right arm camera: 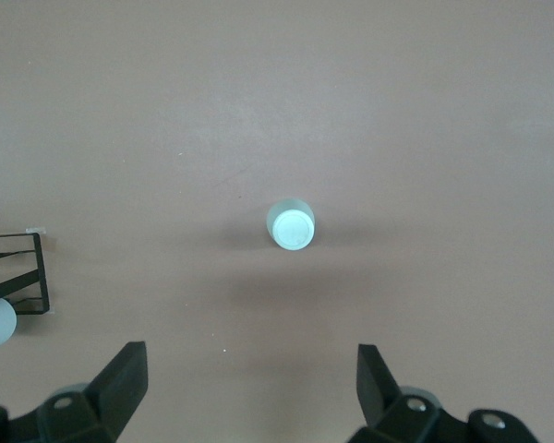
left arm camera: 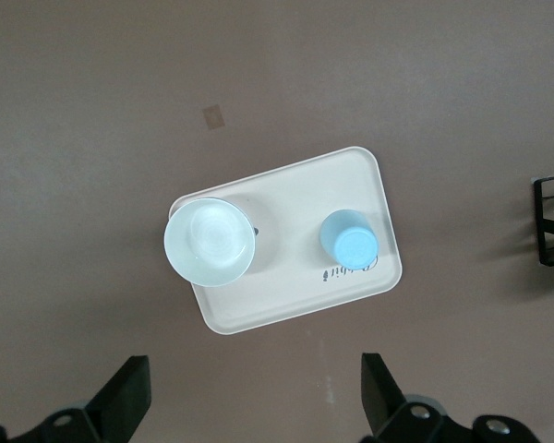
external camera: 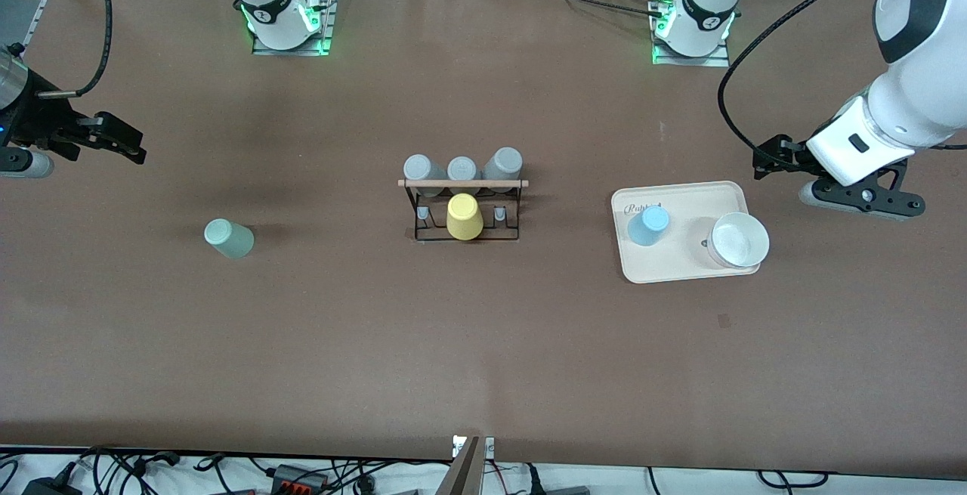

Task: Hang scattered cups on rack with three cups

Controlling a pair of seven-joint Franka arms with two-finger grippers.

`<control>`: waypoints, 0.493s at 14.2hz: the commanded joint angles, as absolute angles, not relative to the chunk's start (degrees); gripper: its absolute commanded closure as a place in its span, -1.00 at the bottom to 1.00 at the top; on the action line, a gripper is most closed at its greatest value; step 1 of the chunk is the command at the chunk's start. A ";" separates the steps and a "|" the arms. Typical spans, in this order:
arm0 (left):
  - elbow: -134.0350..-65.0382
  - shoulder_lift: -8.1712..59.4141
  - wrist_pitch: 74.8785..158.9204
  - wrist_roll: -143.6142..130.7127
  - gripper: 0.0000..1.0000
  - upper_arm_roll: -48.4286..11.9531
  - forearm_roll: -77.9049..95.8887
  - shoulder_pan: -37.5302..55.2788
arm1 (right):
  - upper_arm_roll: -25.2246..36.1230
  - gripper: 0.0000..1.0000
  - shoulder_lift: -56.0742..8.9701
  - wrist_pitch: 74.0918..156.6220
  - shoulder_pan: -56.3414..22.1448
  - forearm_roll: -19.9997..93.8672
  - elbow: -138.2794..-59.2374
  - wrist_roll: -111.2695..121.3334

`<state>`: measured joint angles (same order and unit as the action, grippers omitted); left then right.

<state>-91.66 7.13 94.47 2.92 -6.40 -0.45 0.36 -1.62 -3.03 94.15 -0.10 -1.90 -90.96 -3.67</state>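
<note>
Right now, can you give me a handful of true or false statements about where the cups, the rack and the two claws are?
1. The light blue cup stands on the cream tray. True.
2. The mint-green cup hangs on the rack. False: it sits on the bare table toward the right arm's end.
3. The left claw is shut on the white bowl. False: it is open and holds nothing, above the table beside the tray.
4. A yellow cup is on the rack, nearer the front camera than the three grey cups. True.
5. The right claw is open and empty. True.
</note>
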 commanded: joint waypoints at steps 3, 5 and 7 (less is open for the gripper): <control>-91.85 6.42 94.04 3.34 -1.00 -6.68 0.88 -0.35 | -1.84 -1.00 -3.43 92.99 -0.35 -1.93 -89.65 -2.90; -91.85 6.85 94.13 3.43 -1.00 -6.68 0.88 -0.26 | -1.76 -1.00 -3.43 92.90 -0.35 -1.93 -89.56 -2.46; -91.58 8.08 94.04 3.43 -1.00 -6.68 0.88 0.08 | -1.85 -1.00 -3.34 92.90 -0.35 -1.93 -89.56 -3.07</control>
<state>-91.76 7.37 94.45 2.92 -6.40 0.00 0.25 -1.74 -3.18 94.15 -0.26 -1.90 -90.86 -3.58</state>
